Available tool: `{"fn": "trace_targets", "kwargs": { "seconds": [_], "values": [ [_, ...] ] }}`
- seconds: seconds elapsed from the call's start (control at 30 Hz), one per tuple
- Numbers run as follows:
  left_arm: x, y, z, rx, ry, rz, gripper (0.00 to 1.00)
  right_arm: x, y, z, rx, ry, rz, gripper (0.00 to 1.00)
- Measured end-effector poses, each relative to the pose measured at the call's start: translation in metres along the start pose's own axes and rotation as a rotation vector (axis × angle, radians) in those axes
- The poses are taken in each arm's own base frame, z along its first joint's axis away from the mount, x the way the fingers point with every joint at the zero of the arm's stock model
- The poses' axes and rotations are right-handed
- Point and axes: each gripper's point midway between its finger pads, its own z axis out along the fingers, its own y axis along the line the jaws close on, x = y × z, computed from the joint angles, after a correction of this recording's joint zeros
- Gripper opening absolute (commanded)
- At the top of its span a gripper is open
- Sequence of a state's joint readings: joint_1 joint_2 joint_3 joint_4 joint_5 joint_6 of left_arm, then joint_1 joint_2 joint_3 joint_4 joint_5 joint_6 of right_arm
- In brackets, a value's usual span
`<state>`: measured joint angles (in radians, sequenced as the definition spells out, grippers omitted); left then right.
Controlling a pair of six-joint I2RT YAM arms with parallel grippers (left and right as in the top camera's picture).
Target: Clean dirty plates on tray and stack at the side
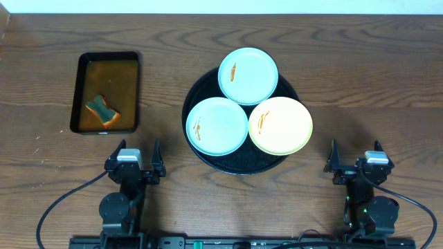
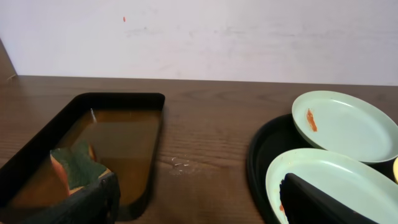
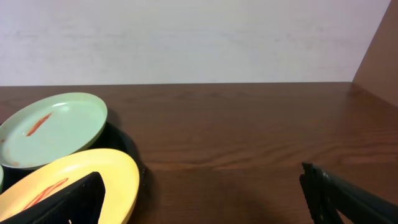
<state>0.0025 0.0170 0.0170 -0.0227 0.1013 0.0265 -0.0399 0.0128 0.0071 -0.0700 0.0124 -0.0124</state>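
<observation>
Claw on left (image 1: pixel 140 148) and claw on right (image 1: pixel 356 148) gape wide, empty, touching nothing.

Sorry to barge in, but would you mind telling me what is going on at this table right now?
Nothing is being handled yet. The left gripper and right gripper sit open and empty at the near edge. On the round black tray lie the far blue-green plate, the near blue-green plate and the yellow plate, each streaked orange. Off to the left, a sponge soaks in a small rectangular tray of brown liquid.
</observation>
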Motion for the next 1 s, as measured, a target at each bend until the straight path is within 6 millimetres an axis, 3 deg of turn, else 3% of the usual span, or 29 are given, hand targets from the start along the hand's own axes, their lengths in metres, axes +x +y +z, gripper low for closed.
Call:
{"fn": "trace_targets", "kwargs": {
  "seconds": [0.9,1.0],
  "values": [
    [0.0,0.0,0.0,0.0,0.0,0.0,0.83,0.0,0.0,0.0,0.0,0.0,0.0,0.99],
    [-0.002,-0.014,-0.001,0.08,-0.004,-0.075,0.83,0.0,0.0,0.0,0.0,0.0,0.0,0.99]
  ]
}}
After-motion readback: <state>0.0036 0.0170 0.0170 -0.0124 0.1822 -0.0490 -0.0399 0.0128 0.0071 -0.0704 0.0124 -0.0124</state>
